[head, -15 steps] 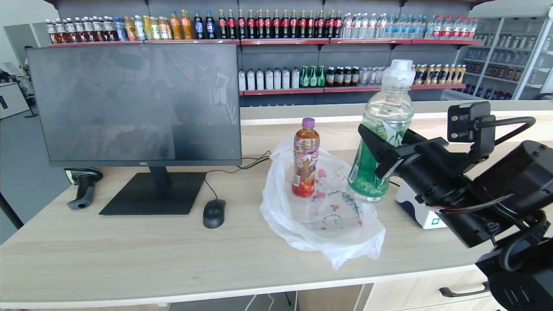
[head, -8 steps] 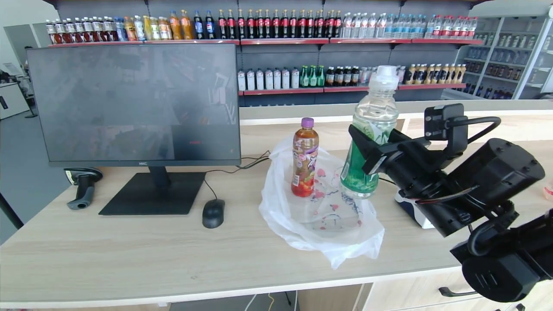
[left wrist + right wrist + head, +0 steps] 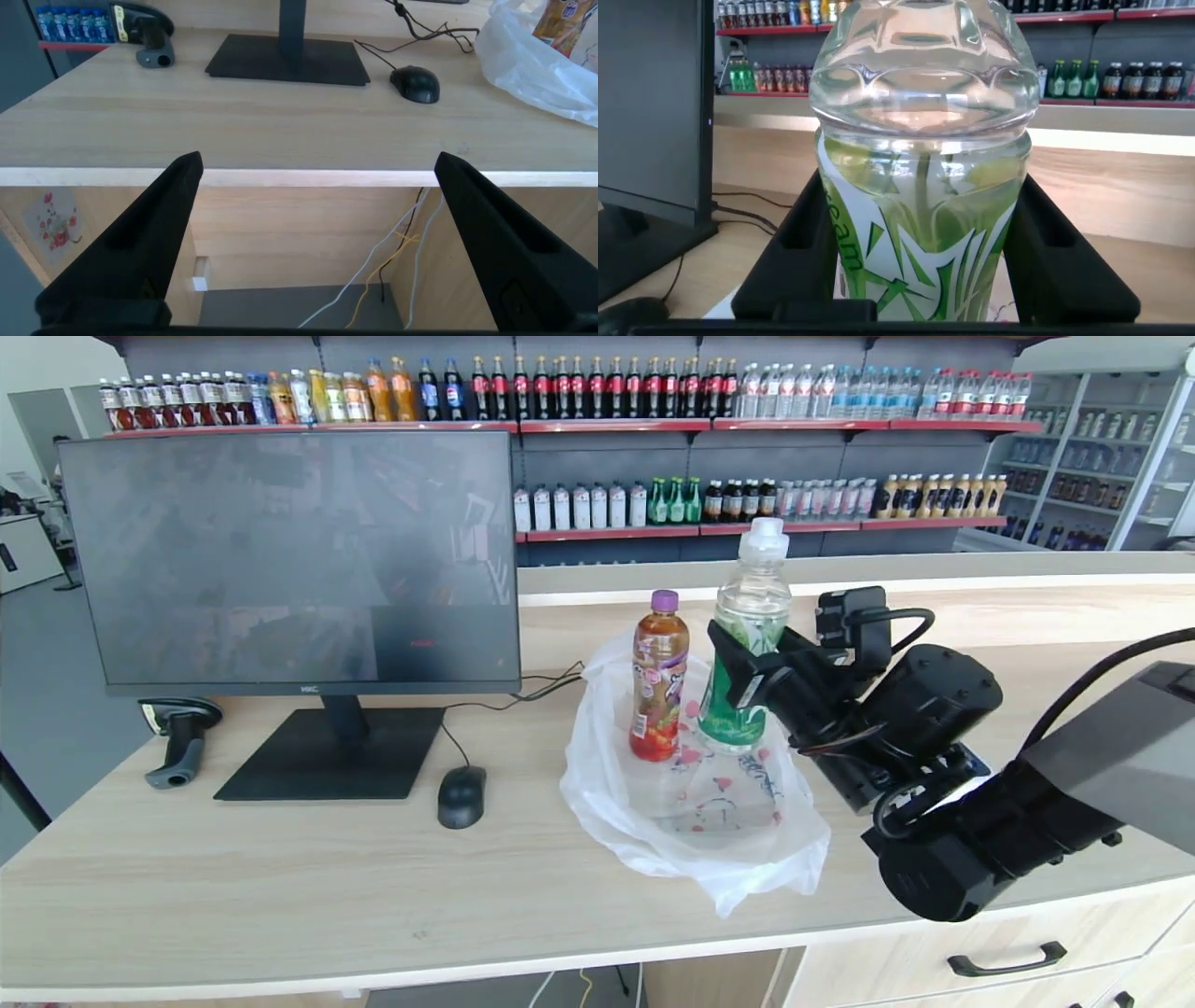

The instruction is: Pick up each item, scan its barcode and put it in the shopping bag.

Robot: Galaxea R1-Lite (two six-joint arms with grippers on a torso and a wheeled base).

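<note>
While squeezing tight with the right gripper (image 3: 744,679) on the green bottle (image 3: 750,607), holds it upright over the back of the white shopping bag (image 3: 691,807), just beside the juice bottle (image 3: 659,677) standing there. Hangs the left gripper (image 3: 313,245) wide open with nothing in it, low before the front edge of the counter (image 3: 280,126).

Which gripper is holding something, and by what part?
The right gripper grips the green-labelled bottle around its labelled middle; the left gripper is open and empty.
</note>
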